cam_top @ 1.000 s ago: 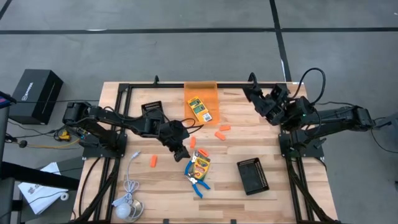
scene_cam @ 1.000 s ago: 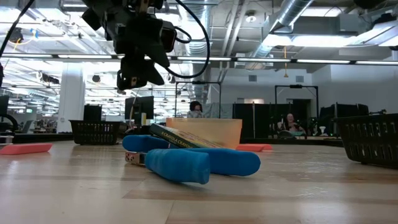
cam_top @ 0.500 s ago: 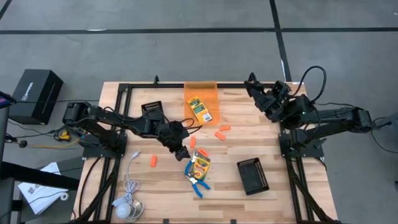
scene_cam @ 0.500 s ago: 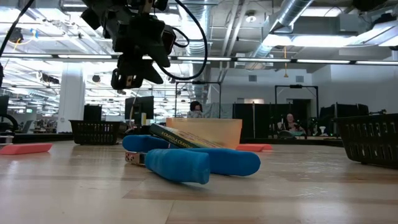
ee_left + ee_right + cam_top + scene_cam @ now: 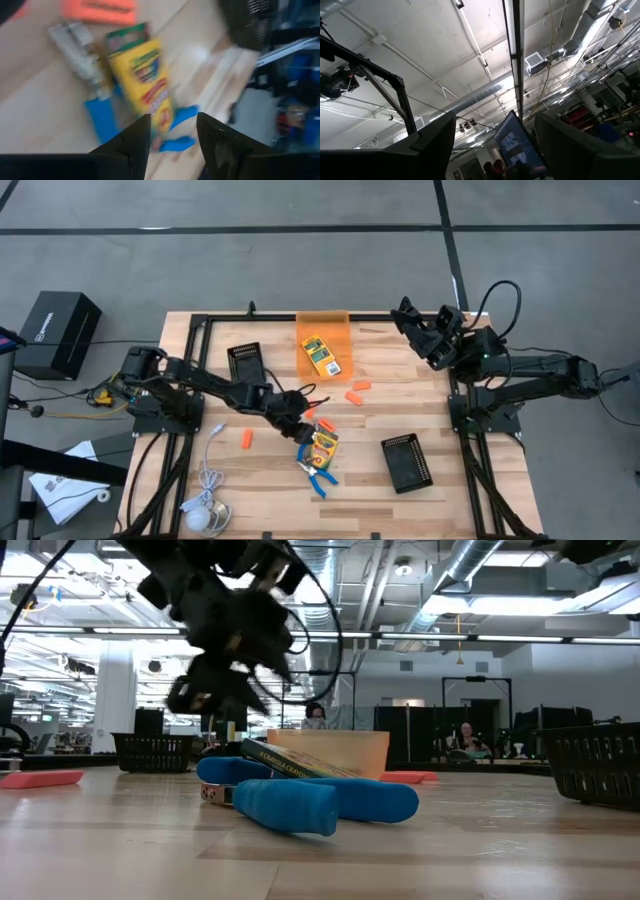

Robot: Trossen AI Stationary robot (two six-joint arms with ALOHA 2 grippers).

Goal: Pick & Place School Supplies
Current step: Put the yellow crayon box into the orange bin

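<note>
The left gripper (image 5: 297, 429) hovers with fingers apart and empty over the crayon box (image 5: 321, 446) lying on the pliers (image 5: 320, 476) mid-table, while the right gripper (image 5: 412, 323), fingers wide, waits raised at the far right.

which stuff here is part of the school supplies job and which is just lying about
Job:
crayon box on the table
crayon box in the orange bin
orange pieces
blue-handled pliers

Lying about:
white cable with puck
black trays
</note>
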